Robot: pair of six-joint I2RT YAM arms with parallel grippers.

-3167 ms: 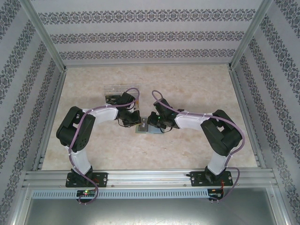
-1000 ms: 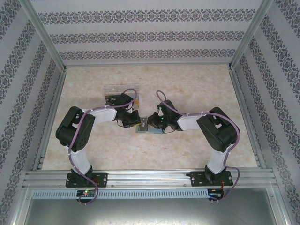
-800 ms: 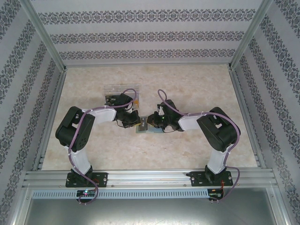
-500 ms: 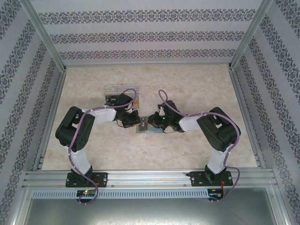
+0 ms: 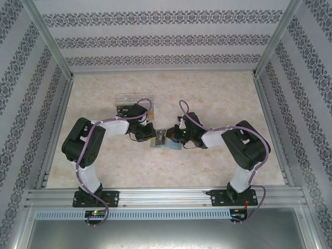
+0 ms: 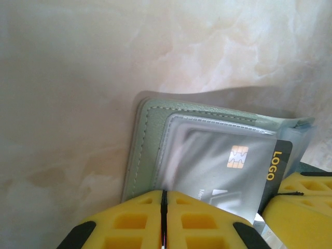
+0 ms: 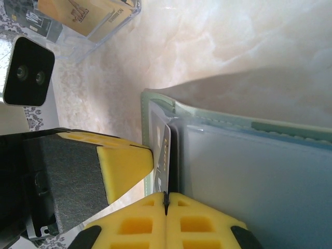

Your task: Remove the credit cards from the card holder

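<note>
- The marbled tabletop (image 5: pixel 218 93) carries everything, and both arms lean in to meet at its middle, heads almost touching.
- Up at the far left sits the clear tray (image 7: pixel 111 23), with an orange-yellow card (image 7: pixel 78 13) lying inside it. I read that as one card already delivered.
- Centre stage is the card holder (image 6: pixel 145 150), lying open and flat between the two arms, sage-green cover down and clear inner pockets facing up.
- A grey card (image 6: pixel 218 176) with a gold chip sits fully seated behind the clear pocket window. That one is not out yet.
- Here is the action: the black card (image 6: pixel 280 163) with its gold "LOGO" lettering pokes out past the pocket's edge toward the right arm.
- The right fingers (image 7: pixel 202 220) are pressed together, and the card's thin edge runs straight into the seam between them. It looks like a firm pinch on that black card.
- The left fingers (image 6: pixel 129 220) are also closed tight, pad to pad, on top of the holder's clear pocket. They appear to press down on the holder and anchor it.
- The step in hand, by my reading, is drawing the black card out. The next move calls for a straight pull along the pocket while the left side holds the holder down, then a carry over to the tray.
</note>
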